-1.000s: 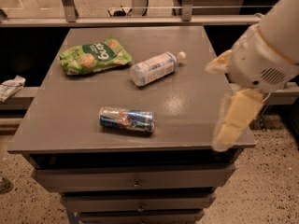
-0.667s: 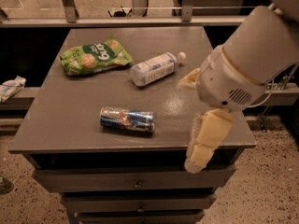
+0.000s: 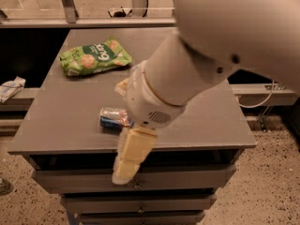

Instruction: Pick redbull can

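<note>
I record a smooth white arm (image 3: 225, 27) with two dark holes, a ringed wrist collar and a dotted grille. The gripper (image 3: 122, 132), over the front edge of the tabletop (image 3: 70, 121), has cream blocky jaws, apart.

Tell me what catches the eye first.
The robot's big white arm fills the middle and upper right, its gripper hanging over the front edge of the table. Just left of it the redbull can lies on its side, partly hidden; a green snack bag lies at the back left.
</note>
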Tool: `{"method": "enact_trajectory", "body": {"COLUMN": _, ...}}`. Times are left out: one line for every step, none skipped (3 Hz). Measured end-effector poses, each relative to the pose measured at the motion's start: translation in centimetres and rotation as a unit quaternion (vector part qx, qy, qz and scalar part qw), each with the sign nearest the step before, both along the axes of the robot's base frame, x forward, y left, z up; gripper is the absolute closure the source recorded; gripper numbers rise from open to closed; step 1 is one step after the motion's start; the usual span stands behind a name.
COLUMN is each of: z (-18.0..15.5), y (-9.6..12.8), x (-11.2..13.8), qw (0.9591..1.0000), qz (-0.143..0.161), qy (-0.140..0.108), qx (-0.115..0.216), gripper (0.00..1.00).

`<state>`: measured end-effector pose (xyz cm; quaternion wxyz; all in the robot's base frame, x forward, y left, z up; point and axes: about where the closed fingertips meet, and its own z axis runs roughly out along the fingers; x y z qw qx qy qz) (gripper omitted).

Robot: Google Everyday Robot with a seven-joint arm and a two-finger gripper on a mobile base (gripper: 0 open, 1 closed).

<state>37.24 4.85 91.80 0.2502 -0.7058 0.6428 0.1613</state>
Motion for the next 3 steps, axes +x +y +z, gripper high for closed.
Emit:
{"method": "enact_trajectory", "body": {"z": -1.2, "y": 3.1, "x": 1.9, "qw": 0.9997, "qz": 0.001, "qy": -0.023, "qx": 0.001, "gripper": 0.0}}
{"method": "enact_trajectory", "body": {"z": -3.7, "y": 4.8, "x": 4.3, "qw": 0.9995, "qz": -0.009, "qy": -0.029, "qx": -0.013, "gripper": 0.0}}
{"method": "enact_trajectory", "body": {"z": -6.5, "y": 5.4, "x": 7.4, "qw": 0.9979, "qz": -0.029, "qy": -0.037, "qx": -0.044, "gripper": 0.0}}
